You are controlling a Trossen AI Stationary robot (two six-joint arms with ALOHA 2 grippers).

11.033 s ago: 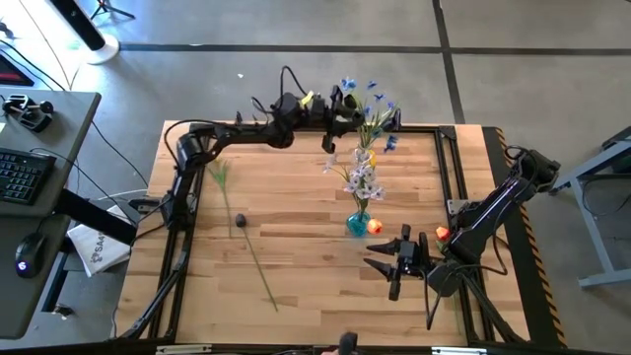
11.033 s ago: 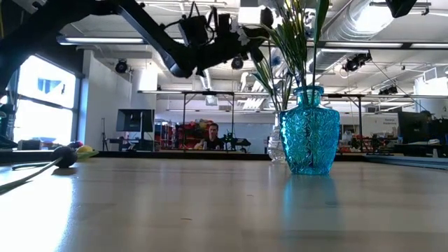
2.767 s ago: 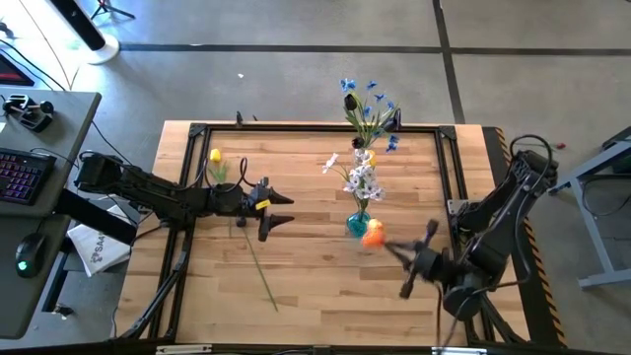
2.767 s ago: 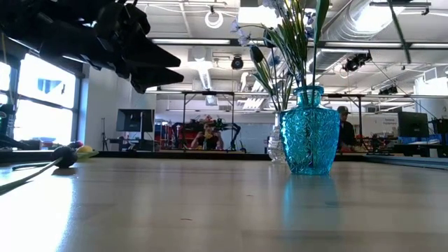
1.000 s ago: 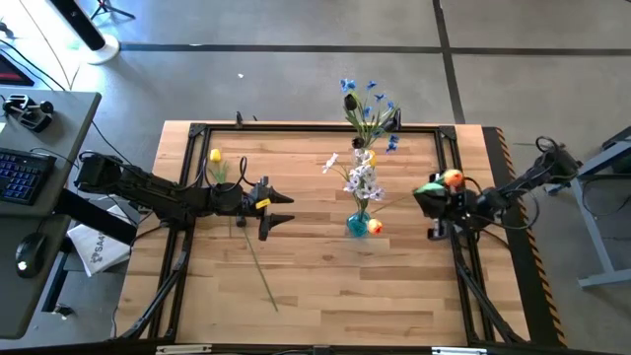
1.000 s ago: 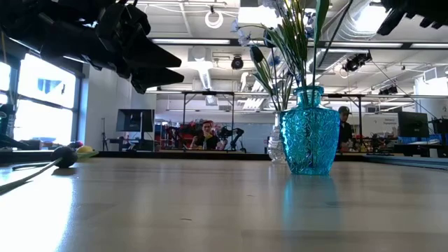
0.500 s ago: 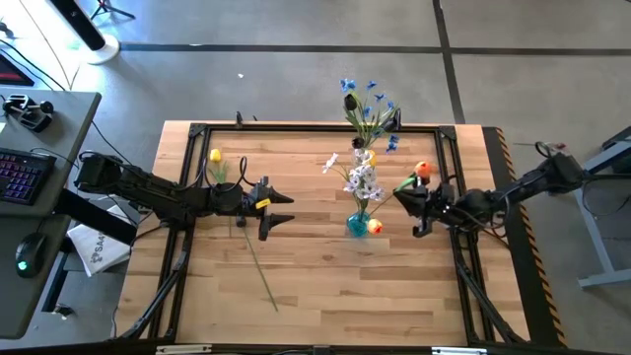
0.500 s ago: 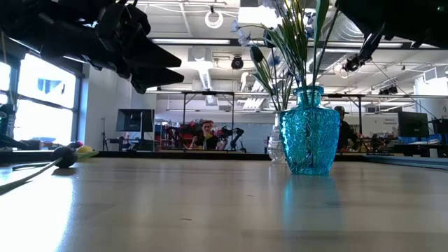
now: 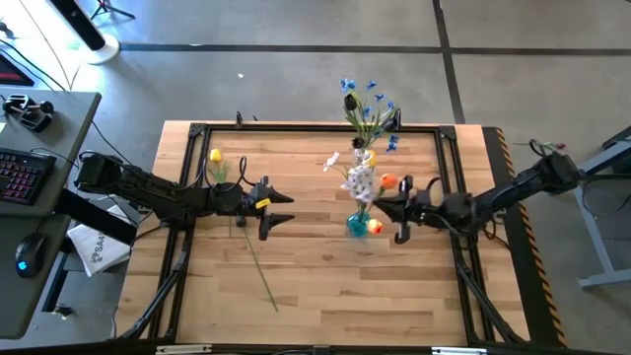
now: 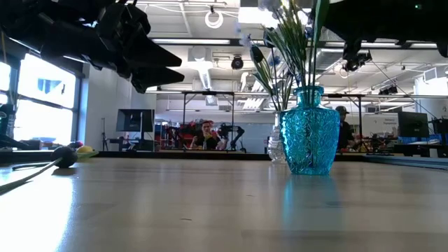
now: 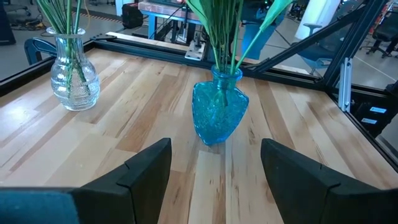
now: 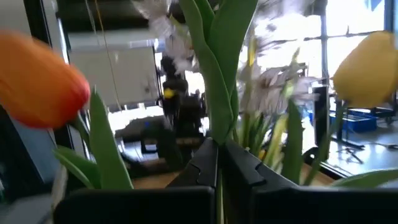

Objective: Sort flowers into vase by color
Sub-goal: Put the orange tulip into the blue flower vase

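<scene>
Now the right tool, pinched shut on an orange flower stem, hangs just right of the blue vase at frame centre. Best lower the stem straight into the neck. Left tool waits part open, empty, centre-left.

The right gripper, fingers pressed together on a flower stem, sits just beside the near vase, its flower head among that vase's bunch. The left gripper, fingers spread, faces that vase well apart. A second vase stands farther back. Loose flowers lie on the table beside the left gripper.
</scene>
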